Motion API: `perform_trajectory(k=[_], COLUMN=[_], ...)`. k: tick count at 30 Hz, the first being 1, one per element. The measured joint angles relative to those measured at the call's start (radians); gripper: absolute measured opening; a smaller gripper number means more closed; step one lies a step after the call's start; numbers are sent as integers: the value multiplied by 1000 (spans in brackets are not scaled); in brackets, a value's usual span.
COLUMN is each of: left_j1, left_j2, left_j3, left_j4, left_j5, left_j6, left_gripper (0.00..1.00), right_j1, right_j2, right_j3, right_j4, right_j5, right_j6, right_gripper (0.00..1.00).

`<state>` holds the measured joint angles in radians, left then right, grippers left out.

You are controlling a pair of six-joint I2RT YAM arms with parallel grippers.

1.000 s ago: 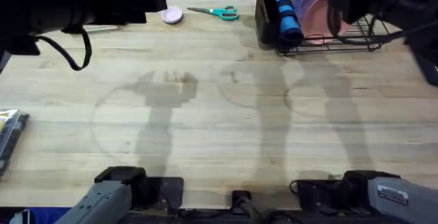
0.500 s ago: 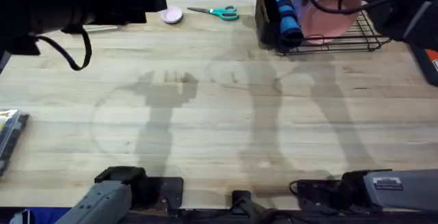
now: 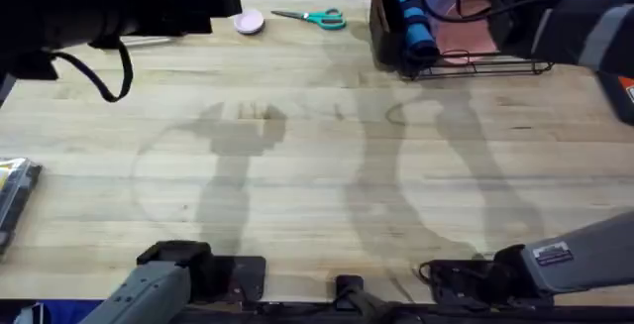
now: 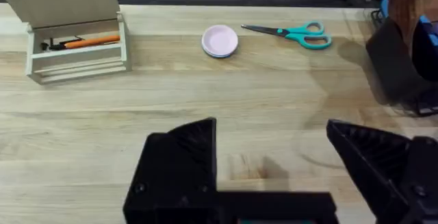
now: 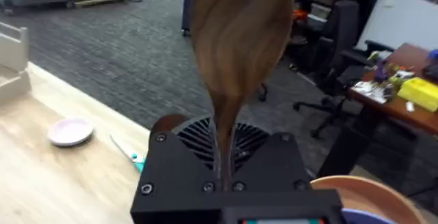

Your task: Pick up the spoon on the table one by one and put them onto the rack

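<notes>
Spoon (image 5: 239,39) clamped in right end effector (image 5: 224,176) above rack (image 3: 475,61).

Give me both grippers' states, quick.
Left gripper: open, holding nothing.
Right gripper: shut on the spoon.
</notes>
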<state>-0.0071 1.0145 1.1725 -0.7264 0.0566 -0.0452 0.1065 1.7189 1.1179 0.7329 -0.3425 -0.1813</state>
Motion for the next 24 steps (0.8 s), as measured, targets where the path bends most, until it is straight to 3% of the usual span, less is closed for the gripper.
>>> perform_trajectory(k=[24], left_j1=[0], left_j2=[0], left_j3=[0], left_j4=[0], left_j5=[0], left_j6=[0], left_gripper=[993], right_j1=[22], right_j2=[109], right_j3=[24], right_j4=[56], right_j5=[-18], right_j6=[25], right_gripper=[32])
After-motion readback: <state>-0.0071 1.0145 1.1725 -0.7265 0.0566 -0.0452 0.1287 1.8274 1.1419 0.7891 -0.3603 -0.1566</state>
